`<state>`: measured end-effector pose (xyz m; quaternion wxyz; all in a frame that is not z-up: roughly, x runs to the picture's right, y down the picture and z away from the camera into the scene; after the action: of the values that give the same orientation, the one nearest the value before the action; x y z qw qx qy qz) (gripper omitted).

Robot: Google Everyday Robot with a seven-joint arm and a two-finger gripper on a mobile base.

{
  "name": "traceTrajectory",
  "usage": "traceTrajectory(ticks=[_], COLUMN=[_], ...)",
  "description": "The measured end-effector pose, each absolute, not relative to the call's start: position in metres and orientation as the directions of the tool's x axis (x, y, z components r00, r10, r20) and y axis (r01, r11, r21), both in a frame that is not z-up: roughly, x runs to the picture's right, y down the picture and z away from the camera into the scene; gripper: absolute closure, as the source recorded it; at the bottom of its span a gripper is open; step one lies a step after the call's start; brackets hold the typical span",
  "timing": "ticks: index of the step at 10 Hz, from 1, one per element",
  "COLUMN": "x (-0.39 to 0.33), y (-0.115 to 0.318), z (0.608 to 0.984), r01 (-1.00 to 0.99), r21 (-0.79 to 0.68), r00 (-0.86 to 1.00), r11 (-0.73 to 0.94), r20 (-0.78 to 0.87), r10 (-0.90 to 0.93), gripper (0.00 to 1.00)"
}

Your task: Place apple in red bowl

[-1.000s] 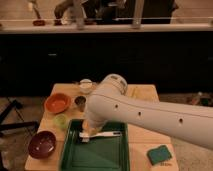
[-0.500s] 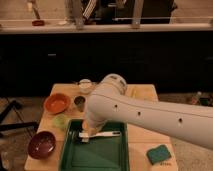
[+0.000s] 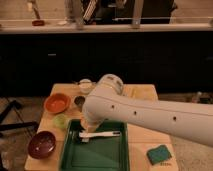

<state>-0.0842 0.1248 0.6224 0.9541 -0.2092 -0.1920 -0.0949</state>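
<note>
The red bowl [image 3: 56, 103] is bright orange-red and shallow, and stands at the left of the wooden table. The apple does not show in the camera view; it is hidden or out of view. My white arm [image 3: 150, 112] reaches in from the right across the table. My gripper [image 3: 89, 126] is at the arm's low end, over the back left corner of a green tray [image 3: 95, 155], to the right of and nearer than the red bowl. The arm covers most of the gripper.
A dark maroon bowl [image 3: 41, 144] stands at front left. A pale green round thing [image 3: 61, 121], a metal cup [image 3: 79, 102] and a white cup [image 3: 86, 86] stand near the red bowl. A white elongated thing [image 3: 102, 134] lies in the tray. A teal sponge [image 3: 159, 154] lies at front right.
</note>
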Motion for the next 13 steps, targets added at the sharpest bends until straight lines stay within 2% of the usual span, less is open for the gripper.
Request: traceTrajectory(ticks=[5, 13], x=[-0.126, -0.201], y=[0.089, 0.050], z=[0.661, 0.716], r01=[0.253, 0.277], r21=[-0.311, -0.264], r00=[0.888, 0.773], r11=[0.916, 0.924], r20=[0.450, 0.632], r10=[-0.093, -0.051], gripper=[1.00, 1.00])
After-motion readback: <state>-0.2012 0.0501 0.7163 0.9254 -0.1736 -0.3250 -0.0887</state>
